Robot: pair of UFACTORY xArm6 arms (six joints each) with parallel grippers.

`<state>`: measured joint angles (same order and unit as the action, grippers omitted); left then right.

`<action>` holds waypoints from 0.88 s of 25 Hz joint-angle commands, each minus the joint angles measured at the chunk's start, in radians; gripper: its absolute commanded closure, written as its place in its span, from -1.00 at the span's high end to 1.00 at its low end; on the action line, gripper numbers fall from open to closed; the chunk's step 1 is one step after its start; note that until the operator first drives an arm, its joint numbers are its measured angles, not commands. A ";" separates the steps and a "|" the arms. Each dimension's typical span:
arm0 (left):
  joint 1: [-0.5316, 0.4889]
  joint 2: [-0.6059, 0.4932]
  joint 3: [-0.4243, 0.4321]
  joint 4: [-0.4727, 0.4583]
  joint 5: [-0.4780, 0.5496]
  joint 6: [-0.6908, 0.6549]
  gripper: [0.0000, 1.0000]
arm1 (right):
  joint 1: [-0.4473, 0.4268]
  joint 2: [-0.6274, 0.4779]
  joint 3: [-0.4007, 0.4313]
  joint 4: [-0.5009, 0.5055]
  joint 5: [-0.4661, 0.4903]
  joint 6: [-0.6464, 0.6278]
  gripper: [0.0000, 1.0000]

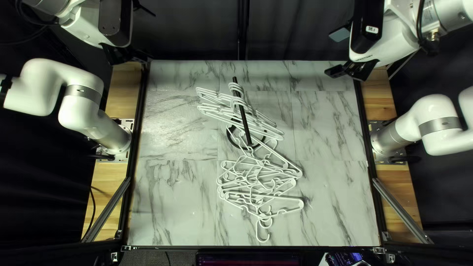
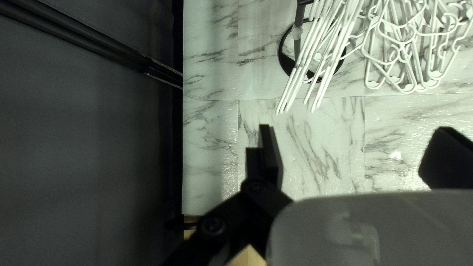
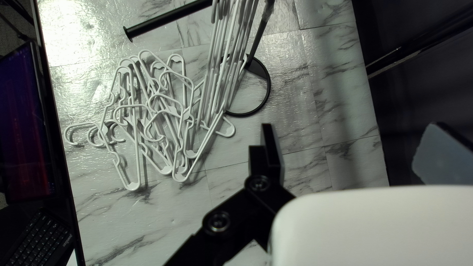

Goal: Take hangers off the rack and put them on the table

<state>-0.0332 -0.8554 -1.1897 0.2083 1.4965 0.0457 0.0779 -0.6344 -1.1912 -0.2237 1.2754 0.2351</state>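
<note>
Left end effector [image 2: 355,133] and right end effector [image 3: 353,130] gaped wide. Ahead of both, a heap [image 3: 170,111] lay near hangers [image 2: 339,51] crowding the rack [image 1: 244,118] — so tightly that one pinch could snag several, toppling it.

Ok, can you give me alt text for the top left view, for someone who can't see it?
White hangers hang bunched on a black rack on a marbled table; more white hangers lie in a tangled pile nearer the table's near edge. The robot's left arm and right arm stand at either side, their fingers away from the hangers.
</note>
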 commanded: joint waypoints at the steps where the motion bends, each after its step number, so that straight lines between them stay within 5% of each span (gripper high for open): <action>1: 0.000 0.000 0.000 0.000 0.000 0.000 1.00 | 0.000 0.000 0.000 0.000 0.000 0.000 1.00; 15: 0.000 0.000 0.000 0.000 0.000 0.000 1.00 | 0.000 0.000 0.000 0.000 0.000 0.000 1.00; 22: 0.000 0.000 0.000 0.000 0.000 0.000 1.00 | 0.143 0.138 0.014 -0.061 0.026 0.180 1.00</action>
<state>-0.0332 -0.8553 -1.1897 0.2083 1.4965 0.0457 0.1631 -0.5488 -1.1841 -0.2506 1.2937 0.3352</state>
